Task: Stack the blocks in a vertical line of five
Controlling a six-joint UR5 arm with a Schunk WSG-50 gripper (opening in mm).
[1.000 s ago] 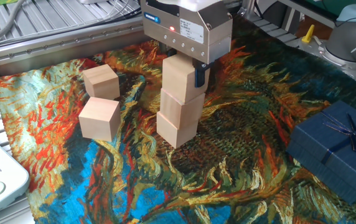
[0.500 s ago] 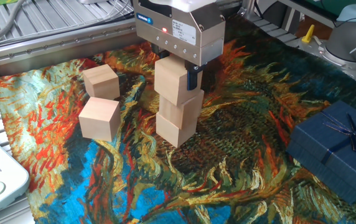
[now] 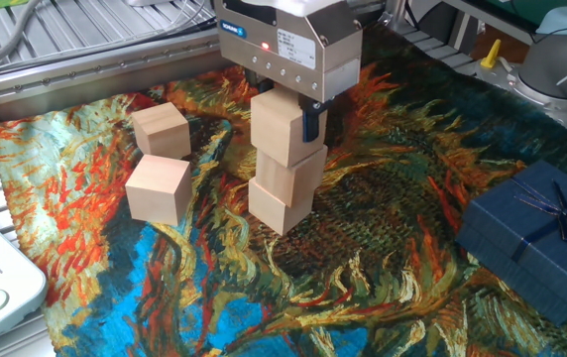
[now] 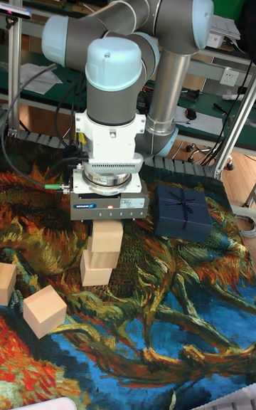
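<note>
1. Near the middle of the painted cloth (image 3: 383, 288), three blocks stand in a slightly twisted stack: bottom block (image 3: 280, 203), middle block (image 3: 291, 173), top block (image 3: 285, 126).
2. Directly above, the gripper (image 3: 285, 111) has its jaws clenched on the top block, which sits on the middle one.
3. Toward the cloth's left edge lie two loose blocks, one nearer (image 3: 158, 188) and one farther (image 3: 161, 130), close together.
4. By the right edge rests a blue gift box (image 3: 533, 238).
</note>
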